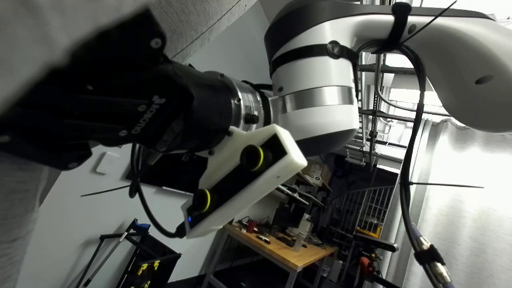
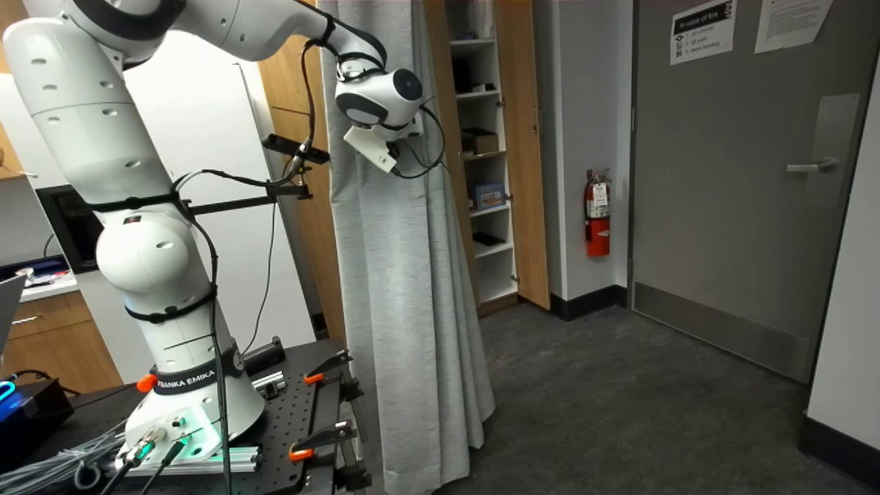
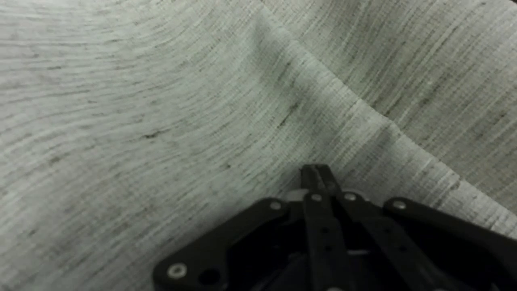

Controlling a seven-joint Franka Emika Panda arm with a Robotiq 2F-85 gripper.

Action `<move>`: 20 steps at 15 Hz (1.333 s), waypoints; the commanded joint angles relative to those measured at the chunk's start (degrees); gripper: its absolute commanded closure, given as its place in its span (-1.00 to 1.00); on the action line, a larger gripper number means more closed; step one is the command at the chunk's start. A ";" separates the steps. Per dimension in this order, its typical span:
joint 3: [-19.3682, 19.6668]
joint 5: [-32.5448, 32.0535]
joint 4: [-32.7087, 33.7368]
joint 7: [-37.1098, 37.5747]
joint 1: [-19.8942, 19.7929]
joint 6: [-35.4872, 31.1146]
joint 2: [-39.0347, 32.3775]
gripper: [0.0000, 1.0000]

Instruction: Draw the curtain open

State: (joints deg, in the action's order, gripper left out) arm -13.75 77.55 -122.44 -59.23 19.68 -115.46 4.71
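—Robotiq gripper (image 3: pixel 318 173) status, pls?

—Closed: wrist view has both tips tog., right at the curtain (image 3: pixel 181 101). Can't tell if any cloth's pinched btwn 'em.

—K. Curtain loc.?

—Fills nearly all of wrist view: lt. grey, heathered weave, w/ a ridge running diag. down to the rt. In an exterior view it hangs in long vert. pleats just beside the black perforated mounting table (image 2: pixel 285 412); tall wood cabinet (image 2: pixel 526 137) shows past its edge, door swung out.

—Arm pos.?

—Panda arm (image 2: pixel 148 258) is up & bent over, wrist (image 2: pixel 378 100) in front of the curtain's upper part. Gripper itself can't be made out from there.

—What's next to the gripper?

—White-housed stereo cam (image 1: pixel 228 180), in an exterior view. Cloth's partly blurred there, upper & lower L.

—Bg?

—Red fire extinguisher (image 2: pixel 598 220) & grey door (image 2: pixel 729 206) w/ 2 notices (image 2: pixel 702 31), both well apart from the curtain. Wood-top workbench (image 1: pixel 276 253) & metal railing (image 1: pixel 360 212) too, in an exterior view.
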 commanded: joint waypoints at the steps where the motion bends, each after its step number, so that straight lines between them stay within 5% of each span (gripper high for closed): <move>1: -1.63 -10.68 4.98 -0.84 -1.26 0.99 -2.55 1.00; 8: -2.83 -29.30 8.78 -3.28 -0.48 -3.79 -2.76 1.00; 20: -6.27 -28.11 8.15 -18.34 1.65 -39.77 -3.21 1.00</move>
State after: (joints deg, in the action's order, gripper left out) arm -19.19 47.85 -115.51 -72.39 20.33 -148.10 2.25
